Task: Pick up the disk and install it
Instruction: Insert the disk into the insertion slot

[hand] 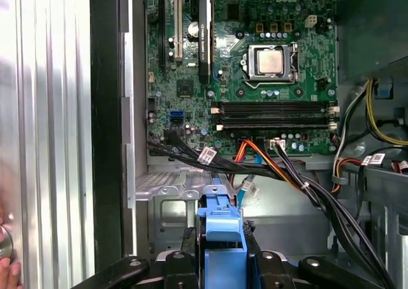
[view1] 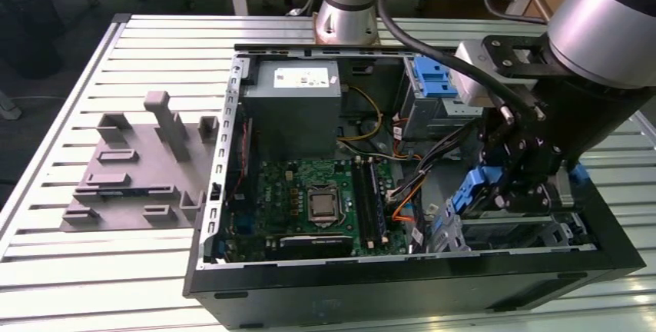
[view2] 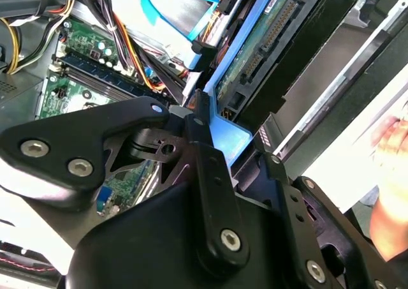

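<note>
The pincer (view1: 518, 190) is pressed together on the disk (view1: 472, 194), its fingers pinching the blue plastic frame from both sides, as the first wrist view also shows. In the exterior view, going from that view's left, a grey moulded fixture (view1: 134, 167) lies on the slatted table (view1: 61, 270), right beside the open computer case (view1: 410, 290). Inside the case come the grey power-supply box (view1: 297, 109), then the green motherboard (view1: 307, 209) with its filled processor socket (view1: 321, 201), then a tangle of orange and black cables (view1: 405, 194). Furthest right, the disk hangs at the metal drive cage (view1: 512, 232). By my reading the pick-up is done. The install is not: the disk is off the table but not seated or released.
</note>
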`<state>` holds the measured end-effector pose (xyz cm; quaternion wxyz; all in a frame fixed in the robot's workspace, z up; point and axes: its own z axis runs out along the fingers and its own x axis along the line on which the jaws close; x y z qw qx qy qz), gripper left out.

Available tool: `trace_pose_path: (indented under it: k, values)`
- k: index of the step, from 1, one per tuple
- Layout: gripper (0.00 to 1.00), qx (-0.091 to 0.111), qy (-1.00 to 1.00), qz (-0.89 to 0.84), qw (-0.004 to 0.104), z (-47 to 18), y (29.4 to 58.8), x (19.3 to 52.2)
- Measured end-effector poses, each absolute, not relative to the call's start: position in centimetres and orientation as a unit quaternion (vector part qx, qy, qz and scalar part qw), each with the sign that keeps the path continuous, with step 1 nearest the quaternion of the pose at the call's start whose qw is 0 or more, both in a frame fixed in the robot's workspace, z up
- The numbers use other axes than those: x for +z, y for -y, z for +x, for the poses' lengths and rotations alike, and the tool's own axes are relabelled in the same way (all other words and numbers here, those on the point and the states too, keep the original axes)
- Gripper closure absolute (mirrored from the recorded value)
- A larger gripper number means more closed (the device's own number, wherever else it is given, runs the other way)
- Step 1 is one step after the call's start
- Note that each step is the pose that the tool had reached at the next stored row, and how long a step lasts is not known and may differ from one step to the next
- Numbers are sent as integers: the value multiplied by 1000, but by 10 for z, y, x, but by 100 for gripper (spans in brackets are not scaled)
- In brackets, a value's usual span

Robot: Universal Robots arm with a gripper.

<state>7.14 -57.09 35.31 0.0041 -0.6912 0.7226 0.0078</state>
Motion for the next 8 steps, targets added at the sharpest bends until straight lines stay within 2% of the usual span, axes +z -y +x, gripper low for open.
trace_pose_path:
  k: [8]
  values:
    - [63, 8, -723, -691, 4, 71, 571, 353]
